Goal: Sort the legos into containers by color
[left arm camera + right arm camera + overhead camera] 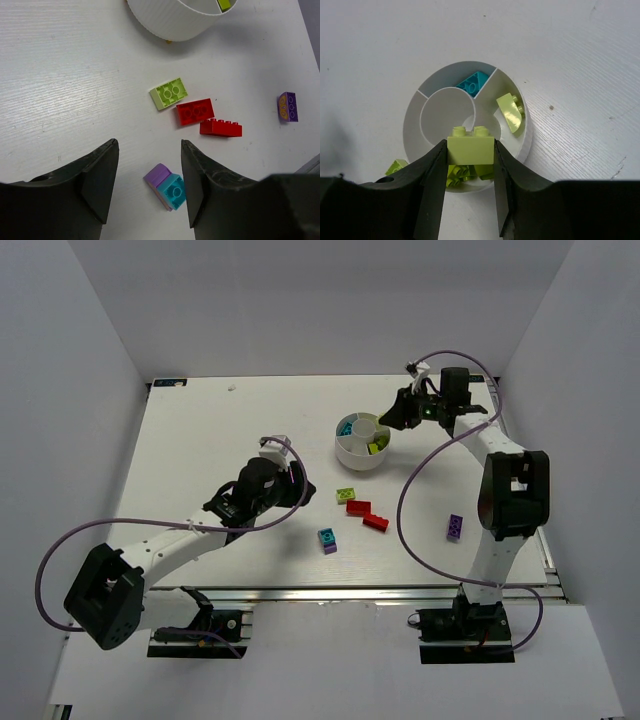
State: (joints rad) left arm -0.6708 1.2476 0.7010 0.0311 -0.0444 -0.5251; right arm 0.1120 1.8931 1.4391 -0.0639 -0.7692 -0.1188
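My right gripper is shut on a lime green lego, held just above the round white dish. One container holds a cyan lego, another a lime one, and more lime ones lie below the held brick. My left gripper hangs open over the table, above a joined cyan and purple lego and not touching it. Loose on the table lie a lime lego, two red legos and a purple one.
The dish stands at the back right of the white table, with the right gripper at its right rim. The loose bricks lie between the two arms, the purple one close to the right arm. White walls enclose the table.
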